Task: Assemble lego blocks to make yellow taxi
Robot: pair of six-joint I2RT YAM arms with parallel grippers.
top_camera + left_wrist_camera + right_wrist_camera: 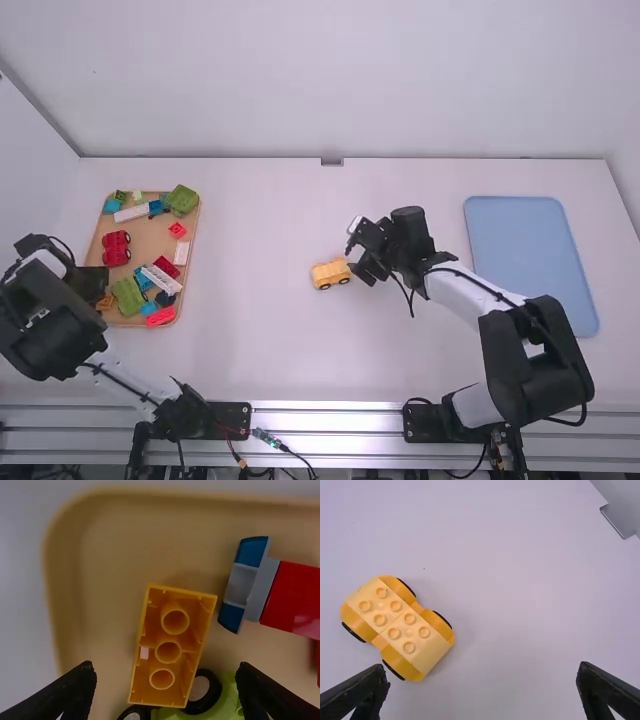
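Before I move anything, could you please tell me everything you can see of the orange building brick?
The orange building brick is oblong, looks plastic and lies upside down in the tray, its hollow underside showing three round tubes, thin walls and a small pale patch. One end overlaps a wheeled green base; whether they touch is unclear. The open left hand has a finger off either side, neither touching.

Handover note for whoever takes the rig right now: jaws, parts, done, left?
Left gripper: jaws open, empty, over the tray.
Right gripper: jaws open, empty, near the yellow car.
Parts: car wheels-down on the table; orange-yellow brick hollow side up in the tray.
Done: wheeled base with studded top.
Left: top studs bare; probably pick that brick, turn it over, fit it on.
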